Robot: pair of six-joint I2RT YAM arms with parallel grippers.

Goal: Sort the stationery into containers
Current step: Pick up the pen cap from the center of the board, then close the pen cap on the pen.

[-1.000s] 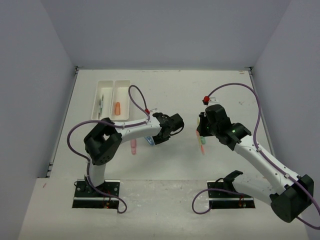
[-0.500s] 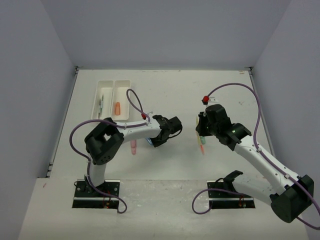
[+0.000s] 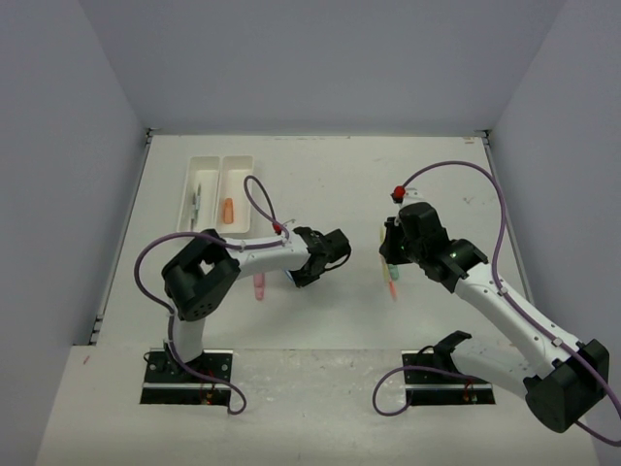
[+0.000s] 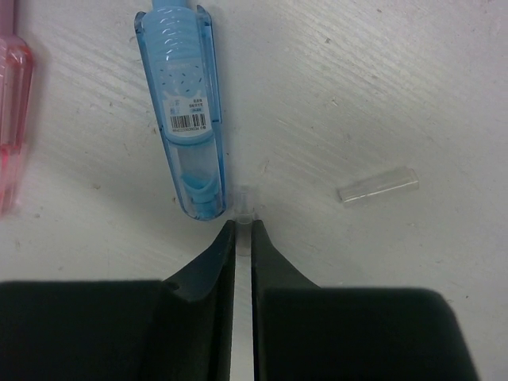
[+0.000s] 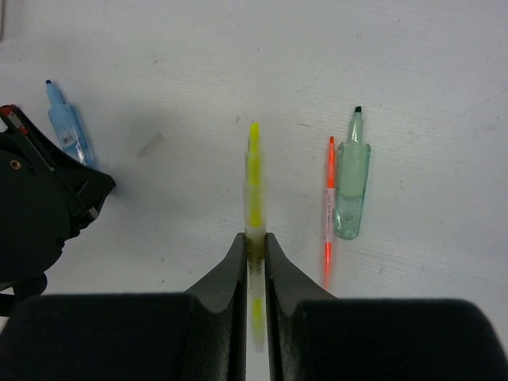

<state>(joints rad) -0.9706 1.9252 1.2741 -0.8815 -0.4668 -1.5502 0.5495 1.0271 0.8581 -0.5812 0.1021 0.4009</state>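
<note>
Left wrist first: the left claw (image 4: 244, 228) is squeezed almost to nothing, with a small clear stub (image 4: 246, 200) nipped at its very tips. Just off those tips, toward 11 o'clock, the blue piece (image 4: 184, 111) lies on the counter (image 4: 357, 79) with its barcode label up. The pink piece (image 4: 11, 119) is cut by the frame edge at 10 o'clock. A clear cap (image 4: 378, 185) sits on its own out at 2 o'clock. Over to the right wrist: the right claw (image 5: 254, 238) is clamped tight on the yellow marker (image 5: 254, 178), tip aimed at 12. Toward 2 o'clock the orange pen (image 5: 329, 202) and the green highlighter (image 5: 352, 194) lie side by side. This camera also catches the blue piece and the clear cap out at 10 o'clock, but the pink piece is outside its frame. Now the top view, the only one with the containers: two joined white trays (image 3: 238, 175) at 11 o'clock on the counter. A thin dark pen (image 3: 196, 199) lies in the left tray and an orange piece (image 3: 228, 209) in the right. Both claws hang mid-counter, well apart from the trays, and from up here neither grip can be read.
</note>
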